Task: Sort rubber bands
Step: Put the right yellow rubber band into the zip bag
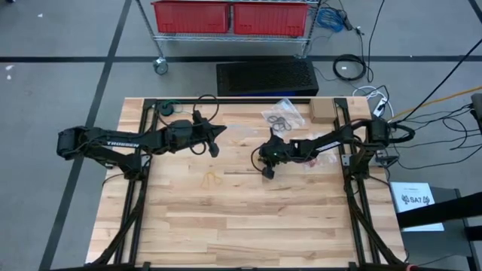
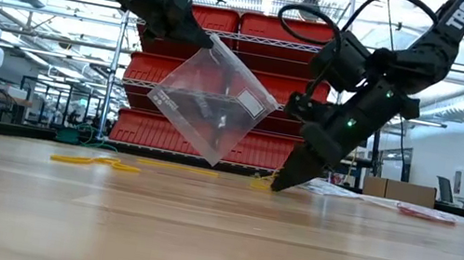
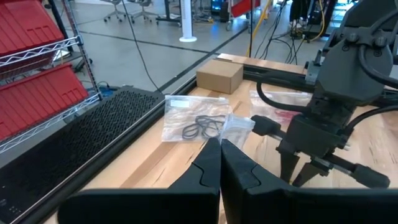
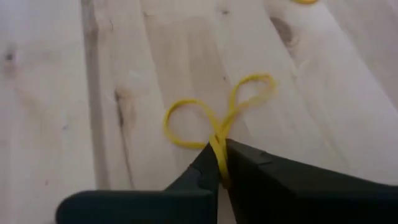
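Observation:
A yellow rubber band [image 4: 211, 121] lies on the wooden table [image 1: 248, 226] near its middle, and my right gripper [image 4: 219, 163] [image 1: 267, 172] is shut on it, fingertips down at the tabletop [image 2: 280, 184]. My left gripper [image 2: 201, 42] [image 1: 216, 141] hovers above the table's left half, shut on a clear plastic bag [image 2: 214, 99] that hangs from it. More yellow bands [image 1: 211, 178] [image 2: 94, 161] lie loose on the table between the arms. Black bands sit inside a clear bag [image 3: 199, 121] [image 1: 282, 118] at the far edge. My left gripper pinches the clear bag by an upper corner [image 2: 211, 46] between its two shut fingers, coming from the table's left and slanting slightly down. The bag hangs tilted below the fingers, clear of the table. My right gripper pinches the yellow band where its strands cross [image 4: 219, 144], between the two fingertips. The fingers slant down from the table's right side. The band's two loops [image 4: 252, 90] lie flat on the wood beyond the fingertips.
A cardboard box [image 1: 321, 113] stands at the far right of the table beside the bag of black bands. Another clear bag with red in it [image 2: 426, 214] lies under the right arm. A red-bin shelf [image 1: 233, 16] stands beyond the far edge.

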You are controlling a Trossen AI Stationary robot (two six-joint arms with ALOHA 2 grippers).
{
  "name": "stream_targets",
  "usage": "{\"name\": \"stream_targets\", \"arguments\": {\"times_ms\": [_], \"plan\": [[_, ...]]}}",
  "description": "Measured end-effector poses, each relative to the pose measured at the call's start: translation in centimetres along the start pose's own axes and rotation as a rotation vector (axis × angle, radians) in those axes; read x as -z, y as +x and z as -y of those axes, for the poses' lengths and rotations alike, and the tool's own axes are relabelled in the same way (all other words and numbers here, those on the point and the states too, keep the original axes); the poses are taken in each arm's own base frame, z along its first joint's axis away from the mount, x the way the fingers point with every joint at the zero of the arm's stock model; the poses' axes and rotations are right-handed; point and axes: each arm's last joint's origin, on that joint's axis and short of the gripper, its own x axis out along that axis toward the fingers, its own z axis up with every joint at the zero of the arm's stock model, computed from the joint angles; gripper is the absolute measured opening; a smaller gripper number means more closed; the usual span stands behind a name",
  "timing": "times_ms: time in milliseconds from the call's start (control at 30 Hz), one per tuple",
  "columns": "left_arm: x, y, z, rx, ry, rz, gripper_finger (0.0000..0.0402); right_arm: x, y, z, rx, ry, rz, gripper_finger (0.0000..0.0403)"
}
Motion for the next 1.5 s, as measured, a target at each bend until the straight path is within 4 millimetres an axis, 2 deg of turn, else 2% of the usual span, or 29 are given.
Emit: {"name": "stream_targets", "arguments": {"times_ms": [167, 467, 800, 1000, 1500], "plan": [[0.0, 0.0, 0.0, 0.005, 0.000, 0.000, 0.0000, -1.4, -2.1, -0.5, -0.066, -0.006, -0.007, 0.0001], [0.0, 0.0, 0.1, 0.020, -0.001, 0.000, 0.0000, -7.0, -8.6, -1.6, -0.083, -0.071, 0.199, 0.0000], [0.0, 0.0, 0.3, 0.104, -0.002, -0.004, 0.0000, -13.1, -13.9, -2.8, 0.063, -0.261, 0.281, 0.0000], [0.0, -0.1, 0.8, 0.139, 0.002, -0.006, 0.0000, -15.1, -14.8, -2.6, 0.111, -0.329, 0.293, 0.0000], [-0.1, -0.2, 1.0, 0.153, 0.002, 0.012, 0.0000, -14.7, -11.2, -1.8, 0.119, -0.366, 0.177, 0.0000]]}}
